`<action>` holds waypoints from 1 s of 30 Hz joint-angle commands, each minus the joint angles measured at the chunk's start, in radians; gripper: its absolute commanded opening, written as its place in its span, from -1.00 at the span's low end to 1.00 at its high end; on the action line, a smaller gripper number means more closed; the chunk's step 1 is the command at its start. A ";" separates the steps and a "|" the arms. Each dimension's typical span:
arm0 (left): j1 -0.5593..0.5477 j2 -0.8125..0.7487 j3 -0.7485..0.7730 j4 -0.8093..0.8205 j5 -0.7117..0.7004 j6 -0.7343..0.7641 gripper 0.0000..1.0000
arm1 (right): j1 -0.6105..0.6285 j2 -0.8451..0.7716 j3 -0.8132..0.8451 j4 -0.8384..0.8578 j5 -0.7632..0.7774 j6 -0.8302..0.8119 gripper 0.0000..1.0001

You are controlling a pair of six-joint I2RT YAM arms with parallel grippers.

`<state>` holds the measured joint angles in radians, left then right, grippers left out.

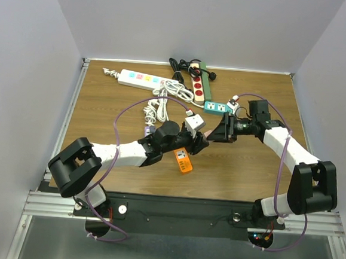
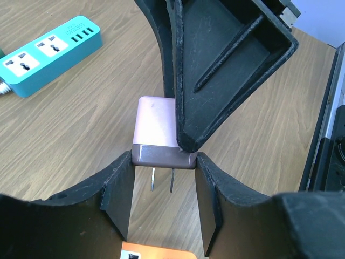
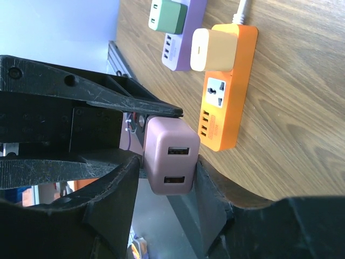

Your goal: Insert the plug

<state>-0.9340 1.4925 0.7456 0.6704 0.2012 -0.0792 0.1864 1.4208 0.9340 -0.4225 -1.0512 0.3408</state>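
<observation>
We see a wooden table (image 1: 102, 118) with both arms reaching inward until their grippers meet above its middle. The left gripper (image 2: 164, 164) is narrowly parted, its two fingers pressed against opposite sides of the pink plug (image 2: 155, 127) at the pronged end. The right gripper (image 3: 168, 167) is clamped on the same plug from the other end, its fingers flanking the face with two USB ports. The plug is held in the air between both grippers. An orange power strip (image 3: 229, 102) lies on the wood just below them, with a cream adapter (image 3: 214, 49) seated in it. The plug's two metal prongs (image 2: 153, 179) point toward the left wrist camera.
</observation>
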 commanded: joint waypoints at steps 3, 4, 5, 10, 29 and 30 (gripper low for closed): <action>0.000 -0.046 -0.009 0.078 0.020 -0.001 -0.98 | 0.015 -0.010 -0.006 0.083 -0.035 0.036 -0.03; 0.000 -0.046 -0.009 0.077 0.023 -0.001 -0.98 | 0.013 -0.010 -0.006 0.090 -0.029 0.043 -0.03; 0.000 -0.044 -0.009 0.077 0.027 -0.002 -0.98 | 0.015 -0.008 -0.011 0.105 -0.027 0.059 -0.03; -0.005 -0.043 -0.012 0.078 0.026 -0.001 -0.98 | 0.013 -0.005 -0.024 0.133 -0.018 0.086 -0.19; -0.009 -0.116 -0.067 -0.081 -0.163 -0.050 0.89 | 0.010 0.012 0.060 0.232 0.226 0.132 -0.99; -0.006 -0.144 -0.078 -0.097 -0.175 -0.053 0.89 | 0.010 0.018 0.068 0.232 0.237 0.124 -0.99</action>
<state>-0.9409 1.4445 0.7040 0.6140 0.1001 -0.1177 0.1978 1.4197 0.9169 -0.2684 -0.8925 0.4942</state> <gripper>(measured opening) 0.941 0.367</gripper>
